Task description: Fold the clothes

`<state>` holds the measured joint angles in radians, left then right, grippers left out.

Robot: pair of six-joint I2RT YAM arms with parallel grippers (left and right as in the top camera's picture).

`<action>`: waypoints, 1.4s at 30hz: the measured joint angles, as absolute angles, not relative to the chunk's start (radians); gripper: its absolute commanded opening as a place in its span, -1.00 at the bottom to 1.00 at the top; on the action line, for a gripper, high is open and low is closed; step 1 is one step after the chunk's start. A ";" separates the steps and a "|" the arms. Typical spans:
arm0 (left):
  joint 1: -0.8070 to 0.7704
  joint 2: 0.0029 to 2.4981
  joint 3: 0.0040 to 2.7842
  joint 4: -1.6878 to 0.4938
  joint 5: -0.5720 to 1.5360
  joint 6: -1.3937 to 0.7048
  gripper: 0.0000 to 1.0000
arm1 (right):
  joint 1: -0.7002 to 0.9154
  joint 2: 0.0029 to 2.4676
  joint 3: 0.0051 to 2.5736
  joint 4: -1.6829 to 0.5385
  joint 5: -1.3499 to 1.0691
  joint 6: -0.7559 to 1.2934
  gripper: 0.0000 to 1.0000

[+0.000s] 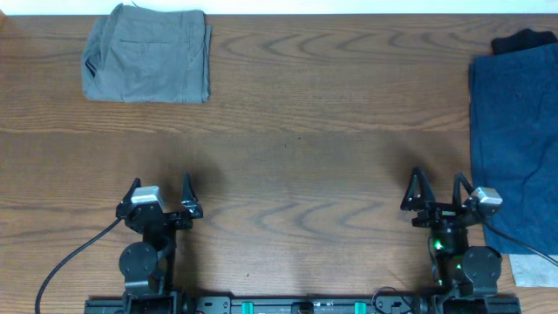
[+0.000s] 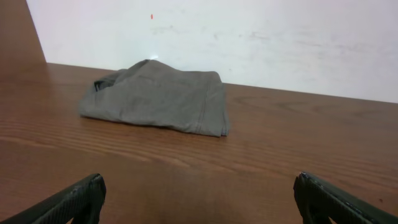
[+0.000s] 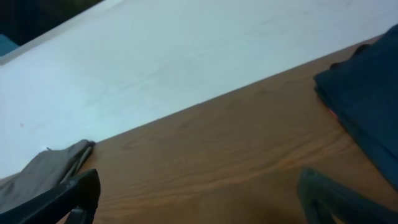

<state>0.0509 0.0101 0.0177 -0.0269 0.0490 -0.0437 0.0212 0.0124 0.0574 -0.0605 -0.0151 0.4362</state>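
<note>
The grey-khaki shorts (image 1: 148, 54) lie folded into a compact rectangle at the table's far left corner. They also show in the left wrist view (image 2: 158, 96) and, at the edge, in the right wrist view (image 3: 43, 171). My left gripper (image 1: 160, 194) is open and empty near the front edge, well short of the shorts; its fingers frame bare wood in the left wrist view (image 2: 199, 199). My right gripper (image 1: 438, 190) is open and empty at the front right; its fingers show in the right wrist view (image 3: 199, 196).
A dark blue garment (image 1: 514, 148) lies spread along the right edge, just right of my right gripper, and shows in the right wrist view (image 3: 367, 99). A small black garment (image 1: 523, 40) sits at its far end. A pale patch (image 1: 534, 269) lies at the front right corner.
</note>
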 measured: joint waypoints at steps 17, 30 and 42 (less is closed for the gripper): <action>0.051 0.010 0.018 -0.027 0.049 -0.044 0.96 | 0.021 0.012 0.007 -0.064 -0.080 0.159 0.98; 0.051 0.010 0.018 -0.027 0.049 -0.044 0.96 | 0.021 0.012 0.007 -0.065 -0.080 0.117 0.98; 0.051 0.010 0.018 -0.027 0.049 -0.044 0.96 | 0.021 0.012 0.007 -0.065 -0.080 0.112 0.98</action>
<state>0.0509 0.0101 0.0177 -0.0269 0.0490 -0.0437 0.0212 0.0116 0.0074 -0.0650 -0.0799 0.1123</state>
